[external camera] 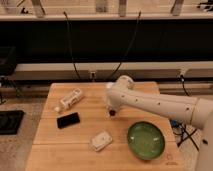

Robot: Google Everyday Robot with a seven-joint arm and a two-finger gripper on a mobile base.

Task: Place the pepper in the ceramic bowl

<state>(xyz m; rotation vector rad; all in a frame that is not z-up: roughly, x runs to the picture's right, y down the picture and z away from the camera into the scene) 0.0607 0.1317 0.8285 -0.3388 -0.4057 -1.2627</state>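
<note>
now claw (111,112) closed over table (85,127) — apparently gripping pepper (112,113) — left of bowl (145,140).

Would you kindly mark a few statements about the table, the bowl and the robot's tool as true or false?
1. The ceramic bowl is empty. True.
2. The tool hangs directly over the bowl. False: it is to the bowl's left, above bare table.
3. The black phone lies flat on the table. True.
4. The tool is open. False: it is shut; something small and dark, seemingly the pepper, shows at its tip.
5. The white bottle stands upright. False: it lies on its side.
</note>
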